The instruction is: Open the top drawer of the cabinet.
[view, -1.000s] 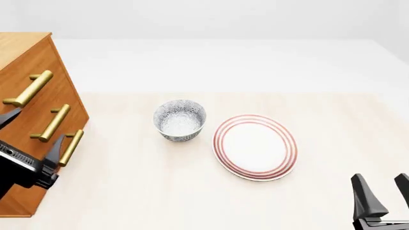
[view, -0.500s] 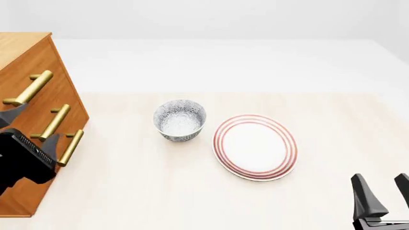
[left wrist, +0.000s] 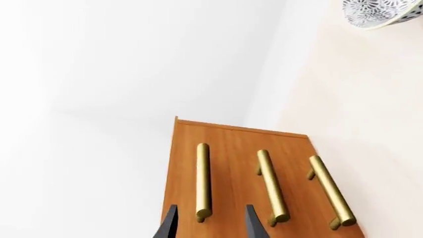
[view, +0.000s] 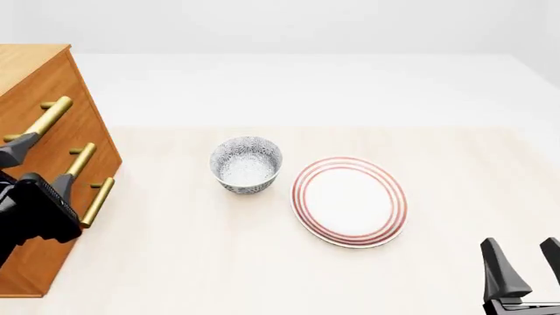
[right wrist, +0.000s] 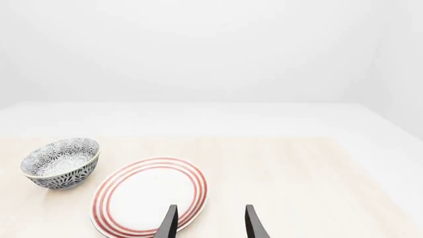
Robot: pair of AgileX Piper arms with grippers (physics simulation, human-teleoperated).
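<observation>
Left gripper standing open, its fingers lying on both sides of the near end of the top drawer's brass handle, cabinet directly ahead of it, patterned bowl and red-ringed plate sitting between the grippers, right gripper waiting open, well apart from the cabinet.

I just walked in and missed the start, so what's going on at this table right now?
The left gripper is open and lined up on the brass handle of the top drawer of the wooden cabinet, with a finger on each side of the bar. It has not closed, and all three drawers look shut. The right gripper sits open and idle near the striped plate; a patterned bowl stands beside the plate.
</observation>
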